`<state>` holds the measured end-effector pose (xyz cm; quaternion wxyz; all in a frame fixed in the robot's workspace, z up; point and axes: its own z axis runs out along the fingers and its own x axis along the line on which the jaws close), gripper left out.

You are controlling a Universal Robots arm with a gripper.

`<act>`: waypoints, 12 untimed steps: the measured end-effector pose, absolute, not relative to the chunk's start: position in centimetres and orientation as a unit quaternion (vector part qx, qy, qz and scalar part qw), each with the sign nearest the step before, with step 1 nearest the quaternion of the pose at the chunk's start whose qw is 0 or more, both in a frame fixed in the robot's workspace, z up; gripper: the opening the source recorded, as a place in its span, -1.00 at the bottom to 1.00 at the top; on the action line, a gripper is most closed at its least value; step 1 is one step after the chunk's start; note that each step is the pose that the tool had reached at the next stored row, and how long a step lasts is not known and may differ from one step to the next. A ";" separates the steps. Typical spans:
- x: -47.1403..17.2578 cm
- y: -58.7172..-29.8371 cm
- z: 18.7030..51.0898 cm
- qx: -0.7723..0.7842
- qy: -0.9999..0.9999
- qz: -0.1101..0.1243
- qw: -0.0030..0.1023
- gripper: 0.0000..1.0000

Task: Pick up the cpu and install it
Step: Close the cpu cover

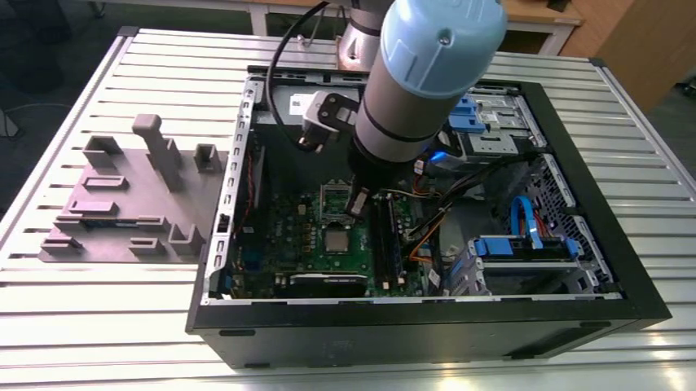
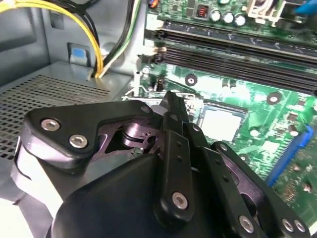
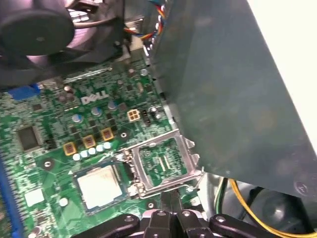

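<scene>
The cpu lies flat in its socket on the green motherboard, silvery top facing up. It also appears in both wrist views. Beside it the socket's metal retention frame stands swung open. In the exterior view my gripper hangs inside the case just above that frame, a little way from the chip. Its black fingers are pressed together at the frame's side, with nothing seen between them. In the second wrist view, the gripper tip points at the socket's edge.
Long black memory sticks run beside the socket. The case wall and a black fan stand close. Yellow cables hang at one side. Blue drive bays sit at the exterior view's right, a grey fixture at its left.
</scene>
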<state>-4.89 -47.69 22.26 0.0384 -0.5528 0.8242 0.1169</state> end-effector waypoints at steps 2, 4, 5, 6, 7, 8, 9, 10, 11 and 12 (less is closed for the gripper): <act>-4.6 -47.6 22.1 -0.549 0.826 0.118 0.040 -0.80; -4.4 -47.4 22.0 -0.548 0.827 0.119 0.040 -0.80; -4.3 -47.3 22.0 -0.548 0.827 0.119 0.041 -0.80; -4.2 -47.1 22.0 -0.548 0.827 0.119 0.041 -0.80; -4.0 -47.0 22.0 -0.548 0.827 0.119 0.041 -0.80; -3.9 -46.8 21.9 -0.548 0.827 0.119 0.041 -0.80; -3.8 -46.7 21.9 -0.548 0.827 0.119 0.041 -0.80; -3.7 -46.6 21.9 -0.548 0.827 0.119 0.041 -0.80; -3.7 -46.5 21.9 -0.548 0.827 0.120 0.041 -0.80; -3.7 -46.5 21.8 -0.548 0.826 0.123 0.044 -0.80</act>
